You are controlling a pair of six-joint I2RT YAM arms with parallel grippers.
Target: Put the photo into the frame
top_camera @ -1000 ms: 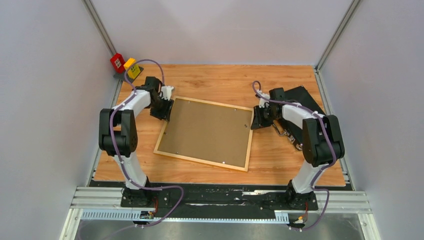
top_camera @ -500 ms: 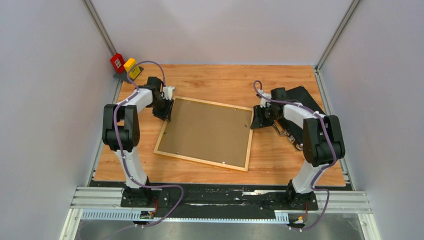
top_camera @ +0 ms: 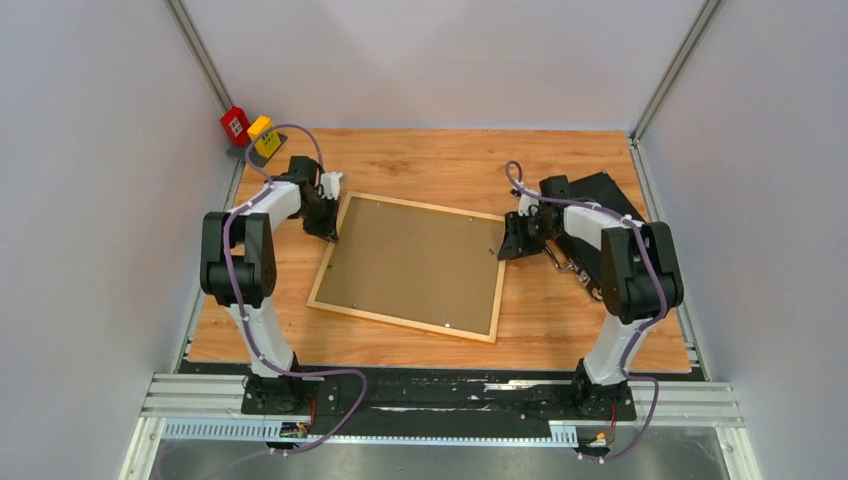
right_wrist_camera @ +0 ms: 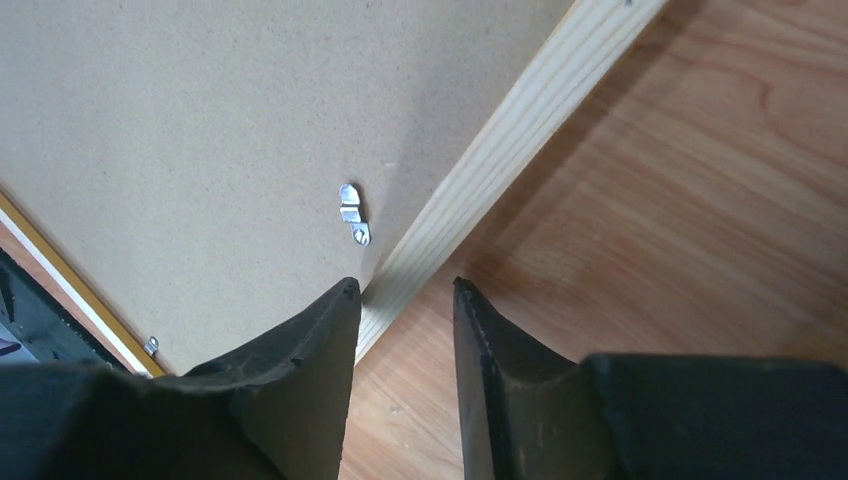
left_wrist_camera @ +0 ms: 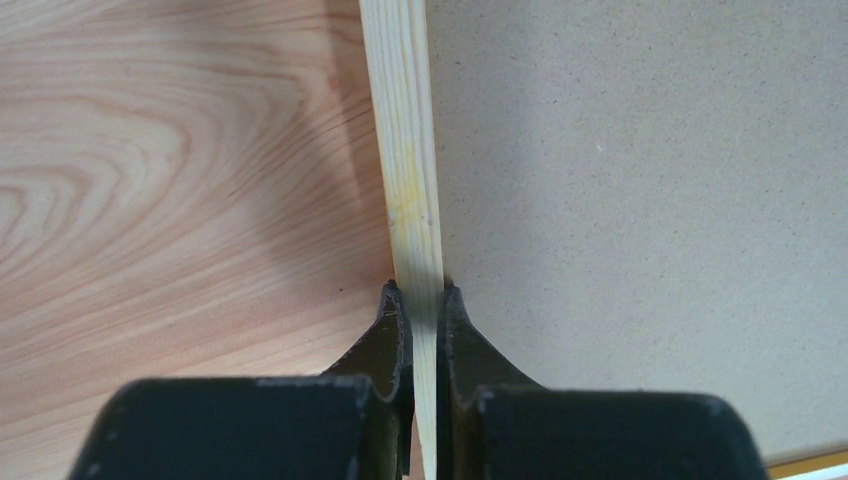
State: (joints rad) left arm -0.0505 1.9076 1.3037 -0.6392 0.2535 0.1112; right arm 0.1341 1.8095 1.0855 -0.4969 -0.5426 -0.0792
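— Where do your tools stand?
— Your left gripper [left_wrist_camera: 417, 300] is clamped on the left rail of the large, thin, light-wood rectangular frame [top_camera: 400, 320]. Your right gripper [right_wrist_camera: 402, 290] stands parted astride the right rail, not pinching it.
— And the frame?
— It lies flat, back up, between them on the wood-grain table [top_camera: 420, 160]. Its brown hardboard backing panel [top_camera: 415, 262] sits inside, with a small metal turn clip [right_wrist_camera: 352, 215] near your right fingers.
— Any writing?
— The yellow block [top_camera: 265, 138] at the far left corner bears dark marks, too small to read.
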